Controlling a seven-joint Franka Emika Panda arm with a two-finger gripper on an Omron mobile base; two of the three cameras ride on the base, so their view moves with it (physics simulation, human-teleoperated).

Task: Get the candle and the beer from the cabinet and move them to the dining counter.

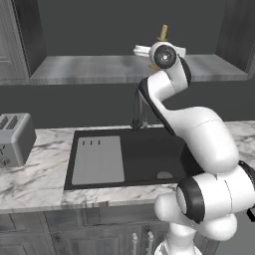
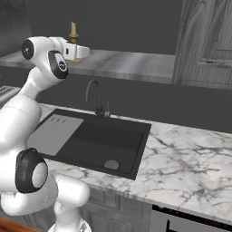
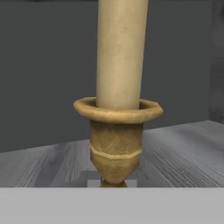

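Fingers (image 2: 79, 53): clenched nearly shut, reached into the cabinet and level with the stem of the candle; grip on the stem judged likely from the hand view, contact itself hidden behind the grey band.
Candle (image 3: 119, 57): upright on the cabinet shelf, cream stick set in a golden brass cup, directly ahead of the hand and very close, centred between where the tips would rise.
Long axis: vertical, crossing the hand's line of approach at a right angle, so a straight lift keeps it plumb.
Candle from the base: top poking above the wrist in the left base view (image 1: 162, 33) and standing just behind the hand in the right base view (image 2: 74, 32).
Cabinet (image 1: 94, 68): dark open recess with a grey marbled shelf floor, above the sink bench.
Sink (image 1: 134, 159): black basin with faucet, directly below the reach; marble bench (image 2: 190, 158) around it.
Toaster (image 1: 14, 138): on the bench at far left, well apart from the arm.
Beer: not made out on the shelf.
Step in hand: securing the candle for removal.
Coming move: lift slightly, then draw back out of the recess, minding the faucet below.
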